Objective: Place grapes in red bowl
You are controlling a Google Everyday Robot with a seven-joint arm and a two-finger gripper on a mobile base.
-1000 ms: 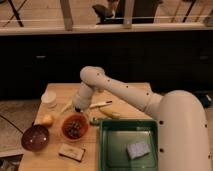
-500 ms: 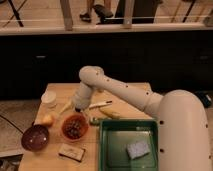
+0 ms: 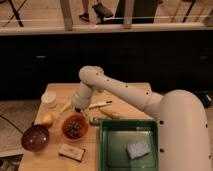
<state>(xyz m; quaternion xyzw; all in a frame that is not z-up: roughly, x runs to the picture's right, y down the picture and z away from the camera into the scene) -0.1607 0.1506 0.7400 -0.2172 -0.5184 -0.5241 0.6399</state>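
The grapes lie inside the red bowl, as a dark cluster filling most of its floor. On this evidence the placement step appears done; what seems left is for the arm to clear the bowl.

The gripper hangs just above the far rim of the red bowl, close to the grapes. Whether it is spread or clamped on anything cannot be told, so release of the grapes cannot be confirmed.

Containers:
- Red bowl: holds the grapes, nothing else visible.
- Maroon bowl: just left of the red bowl, shows no contents.
- Green tray: right of the red bowl, holds a pale sponge.
- White cup: at the far left of the tabletop; contents not discernible.

A pear lies between the cup and the maroon bowl, outside every container.
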